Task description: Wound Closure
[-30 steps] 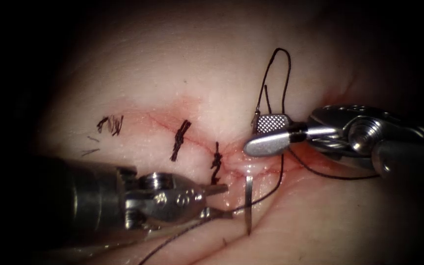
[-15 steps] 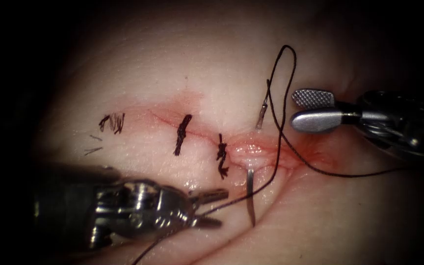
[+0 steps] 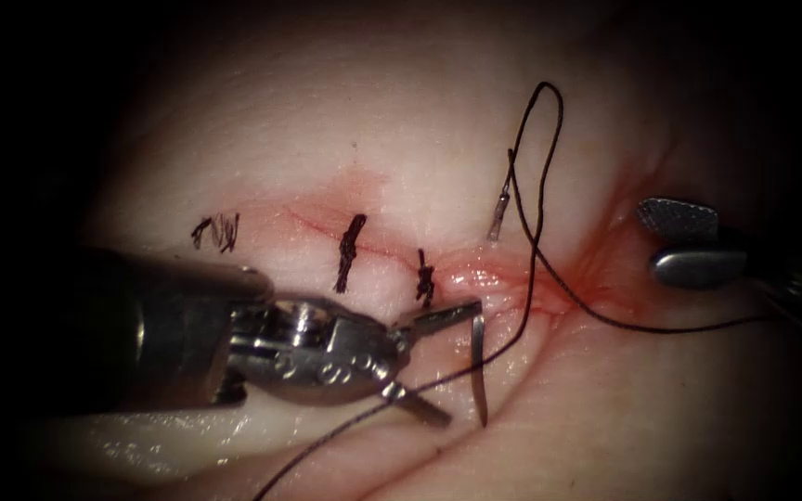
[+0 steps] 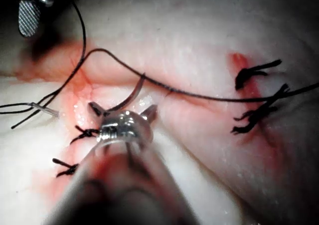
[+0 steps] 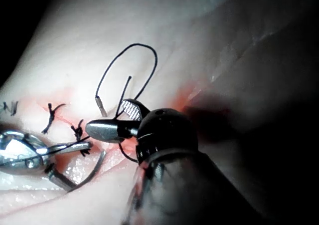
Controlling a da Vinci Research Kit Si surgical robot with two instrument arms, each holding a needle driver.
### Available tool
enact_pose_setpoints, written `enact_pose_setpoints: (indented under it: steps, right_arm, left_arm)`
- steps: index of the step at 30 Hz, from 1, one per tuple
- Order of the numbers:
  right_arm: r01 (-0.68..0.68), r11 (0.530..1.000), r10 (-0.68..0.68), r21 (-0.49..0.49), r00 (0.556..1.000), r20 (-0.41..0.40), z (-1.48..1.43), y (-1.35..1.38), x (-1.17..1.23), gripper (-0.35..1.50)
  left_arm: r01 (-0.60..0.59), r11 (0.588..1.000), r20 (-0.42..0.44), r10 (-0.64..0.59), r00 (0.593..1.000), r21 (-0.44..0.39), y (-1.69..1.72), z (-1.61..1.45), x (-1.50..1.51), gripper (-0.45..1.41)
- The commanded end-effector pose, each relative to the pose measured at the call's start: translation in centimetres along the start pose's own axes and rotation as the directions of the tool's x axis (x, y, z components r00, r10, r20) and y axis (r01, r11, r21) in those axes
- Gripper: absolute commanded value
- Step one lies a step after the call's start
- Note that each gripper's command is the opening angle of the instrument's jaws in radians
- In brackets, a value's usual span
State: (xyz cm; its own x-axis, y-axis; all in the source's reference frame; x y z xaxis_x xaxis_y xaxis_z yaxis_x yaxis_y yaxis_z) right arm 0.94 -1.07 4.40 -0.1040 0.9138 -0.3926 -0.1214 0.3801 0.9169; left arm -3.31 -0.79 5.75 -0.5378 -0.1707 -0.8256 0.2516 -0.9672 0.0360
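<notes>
Gaping around the needle (image 3: 479,371), the left claw (image 3: 446,360) holds nothing; its upper jaw touches the needle where it rises from the tissue (image 3: 345,139) below the cut (image 3: 494,278). Thread (image 3: 540,186) loops beyond it. Farther off, the right claw (image 3: 684,243) stands open and empty.

Curved needle (image 3: 478,371) passed through the tissue (image 3: 345,139) across the cut (image 3: 475,278), centre frame; dark thread (image 3: 540,186) loops above it; three stitches (image 3: 350,252) leftward.
</notes>
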Motion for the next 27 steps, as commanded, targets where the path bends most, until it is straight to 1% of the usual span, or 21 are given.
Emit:
enact_pose_setpoints:
  steps: [1,6,8,10,11,16,19,20,21,22,23,25,26,27]
  right_arm:
    - [-0.002,1.000,0.002,0.003,1.000,-0.015,0.00,0.00,-0.06,1.30]
    - [0.008,1.000,-0.009,-0.009,0.998,-0.063,-0.19,-0.06,-0.09,1.27]
    - [0.020,1.000,-0.021,-0.022,0.998,-0.064,-0.24,-0.07,-0.09,1.27]
    - [0.020,0.999,-0.021,-0.026,0.998,-0.065,-0.29,-0.08,-0.09,1.21]
    - [0.020,0.999,-0.021,-0.026,0.998,-0.065,-0.29,-0.08,-0.09,1.21]
    - [0.025,0.999,-0.027,-0.028,0.997,-0.070,-0.27,-0.08,-0.09,1.21]
    - [0.031,0.999,-0.033,-0.029,0.997,-0.070,-0.26,-0.09,-0.10,1.18]
    - [0.065,0.997,-0.068,-0.038,0.995,-0.074,-0.27,-0.10,-0.10,1.11]
    - [0.065,0.997,-0.068,-0.038,0.995,-0.074,-0.27,-0.10,-0.10,1.11]
    - [0.088,0.995,-0.091,-0.047,0.993,-0.072,-0.27,-0.10,-0.10,1.03]
    - [0.117,0.991,-0.121,-0.061,0.991,-0.064,-0.27,-0.11,-0.10,0.88]
    - [0.206,0.975,-0.209,-0.077,0.978,-0.025,-0.27,-0.14,-0.09,0.07]
    - [0.237,0.968,-0.238,-0.080,0.971,-0.007,-0.27,-0.16,-0.09,-0.15]
    - [0.283,0.955,-0.284,-0.086,0.959,0.000,-0.26,-0.18,-0.09,-0.28]
  left_arm:
    - [-0.007,1.000,-0.010,0.007,1.000,0.005,-0.01,0.09,-0.01,0.88]
    - [-0.019,1.000,-0.045,0.020,0.999,0.017,0.00,0.19,0.02,0.83]
    - [-0.024,0.999,-0.054,0.025,0.998,0.032,-0.01,0.21,0.03,0.79]
    - [-0.027,0.998,-0.067,0.031,0.997,0.060,-0.02,0.23,0.04,0.76]
    - [-0.027,0.998,-0.067,0.031,0.997,0.060,-0.02,0.23,0.04,0.76]
    - [-0.026,0.996,-0.076,0.033,0.997,0.091,-0.02,0.22,0.04,0.59]
    - [-0.027,0.995,-0.067,0.034,0.997,0.101,-0.01,0.18,0.02,0.10]
    - [-0.010,0.995,-0.071,0.017,0.997,0.096,-0.01,0.15,0.00,-0.32]
    - [-0.010,0.995,-0.071,0.017,0.997,0.096,-0.01,0.15,0.00,-0.32]
    - [0.000,0.996,-0.074,0.007,0.997,0.093,-0.01,0.14,-0.01,-0.45]
    - [0.023,0.996,-0.077,-0.016,0.997,0.089,-0.01,0.12,-0.02,-0.45]
    - [0.056,0.995,-0.085,-0.049,0.995,0.084,-0.01,0.08,-0.04,-0.45]
    - [0.079,0.993,-0.090,-0.072,0.993,0.085,-0.01,0.06,-0.05,-0.45]
    - [0.119,0.990,-0.109,-0.111,0.988,0.075,0.00,0.04,-0.06,-0.45]
